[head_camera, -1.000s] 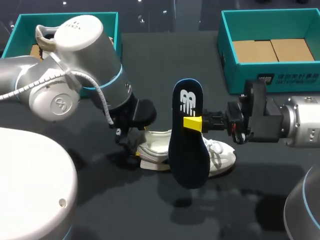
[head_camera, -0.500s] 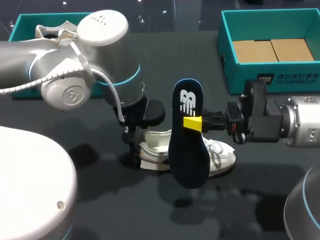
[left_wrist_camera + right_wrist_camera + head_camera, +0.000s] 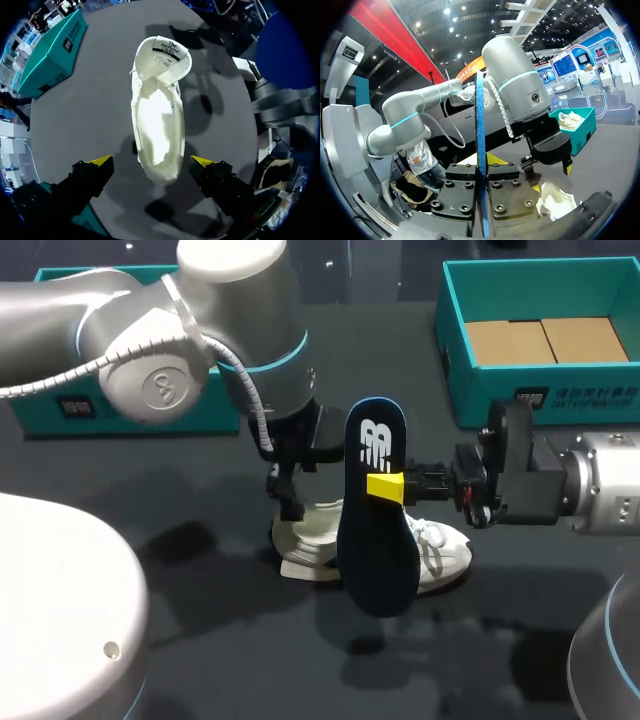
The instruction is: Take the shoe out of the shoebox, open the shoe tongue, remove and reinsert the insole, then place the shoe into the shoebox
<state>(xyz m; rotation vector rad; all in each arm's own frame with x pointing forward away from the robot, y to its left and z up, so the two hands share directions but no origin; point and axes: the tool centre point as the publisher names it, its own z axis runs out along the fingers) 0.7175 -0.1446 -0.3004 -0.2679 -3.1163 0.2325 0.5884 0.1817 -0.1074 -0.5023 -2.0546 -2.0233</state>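
A white shoe [image 3: 445, 552] lies on its sole mid-table, its toe toward my right arm. Seen from my left wrist, the shoe [image 3: 157, 120] has its tongue folded out and its inside is bare. My left gripper [image 3: 151, 161] hangs open just above the heel, one yellow tip on either side and neither touching; in the head view the left gripper [image 3: 292, 506] is over the heel end. The dark blue insole [image 3: 375, 530] stands upright in front of the shoe, with my right gripper [image 3: 388, 487] shut on it. From the right wrist the insole [image 3: 480, 125] shows edge-on between the right gripper [image 3: 483, 176].
A teal shoebox [image 3: 455, 370] with a cardboard liner stands at the back right. A second teal box [image 3: 110, 408] at the back left is largely hidden by my left arm. Dark tabletop lies open in front of the shoe.
My left arm has swung to the right and farther back, bringing its open gripper over the shoe's heel. The right arm and the insole have not moved.
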